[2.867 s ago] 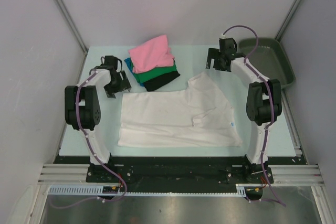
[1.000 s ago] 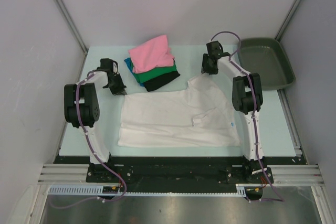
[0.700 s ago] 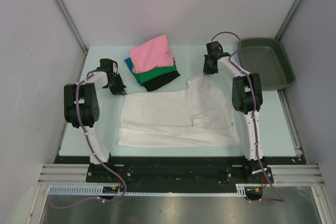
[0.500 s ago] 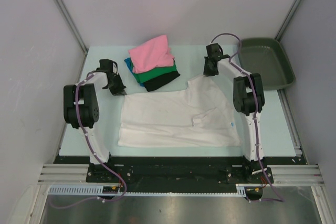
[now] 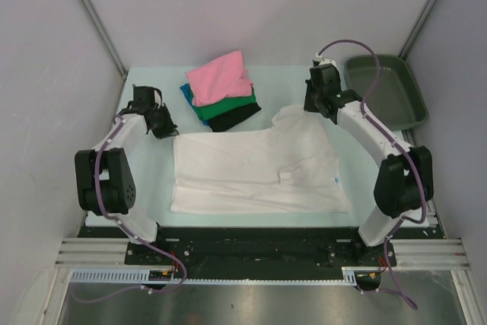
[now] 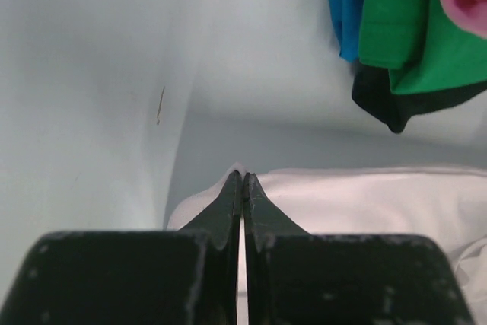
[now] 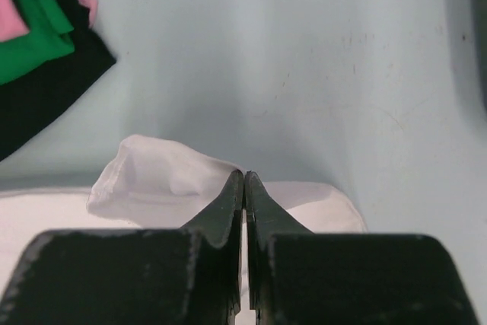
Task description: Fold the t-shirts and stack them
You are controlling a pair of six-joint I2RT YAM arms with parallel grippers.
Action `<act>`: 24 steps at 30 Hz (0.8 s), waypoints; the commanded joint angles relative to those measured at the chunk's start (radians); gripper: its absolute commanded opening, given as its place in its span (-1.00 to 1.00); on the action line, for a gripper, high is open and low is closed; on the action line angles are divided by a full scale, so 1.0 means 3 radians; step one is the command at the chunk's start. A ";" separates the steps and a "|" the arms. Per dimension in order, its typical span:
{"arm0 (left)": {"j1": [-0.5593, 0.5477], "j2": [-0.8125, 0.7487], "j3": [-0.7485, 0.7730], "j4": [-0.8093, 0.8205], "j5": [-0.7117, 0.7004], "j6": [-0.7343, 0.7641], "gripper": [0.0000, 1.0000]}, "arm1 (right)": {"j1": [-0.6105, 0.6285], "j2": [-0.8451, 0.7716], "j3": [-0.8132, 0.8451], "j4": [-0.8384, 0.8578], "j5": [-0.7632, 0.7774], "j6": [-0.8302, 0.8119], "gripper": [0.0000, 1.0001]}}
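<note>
A large white t-shirt lies spread on the pale table. My left gripper is shut on its far left corner, and white cloth shows pinched at the tips. My right gripper is shut on the far right corner, where the cloth bunches up beside the tips. Behind the white shirt sits a stack of folded t-shirts: pink on top, then green, teal-blue and black.
A dark grey-green tray stands at the far right corner of the table. Grey walls close in the left, back and right sides. The folded stack lies close beyond the left gripper.
The right gripper has shut on the shirt's far right corner. Both arms have swung their elbows outward and toward the front, and the shirt's far corners have lifted slightly.
</note>
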 commanded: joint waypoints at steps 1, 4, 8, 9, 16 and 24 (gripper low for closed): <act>0.0030 -0.0369 -0.0227 -0.0147 0.0026 0.0043 -1.00 | 0.0153 -0.0530 -0.0450 -0.0206 0.0341 0.0061 -1.00; 0.0035 -0.0640 -0.0447 -0.0183 0.0015 0.0059 -1.00 | 0.0281 -0.0985 -0.0711 -0.0304 0.0469 0.0184 -1.00; 0.0030 -0.0942 -0.0718 -0.0204 0.0184 0.0074 -1.00 | 0.0440 -0.1507 -0.1064 -0.0666 0.0648 0.0419 -1.00; 0.0030 -0.1069 -0.0774 -0.0198 0.0245 0.0084 -1.00 | 0.0475 -0.1604 -0.1116 -0.0723 0.0669 0.0531 -1.00; 0.0025 -0.1540 -0.1138 -0.0300 0.0281 0.0074 -1.00 | 0.1282 -0.2315 -0.1561 -0.1442 0.1118 0.1312 -1.00; 0.0025 -0.1740 -0.1271 -0.0577 0.0225 -0.0115 -0.48 | 0.2678 -0.2433 -0.1806 -0.2216 0.1792 0.2898 -1.00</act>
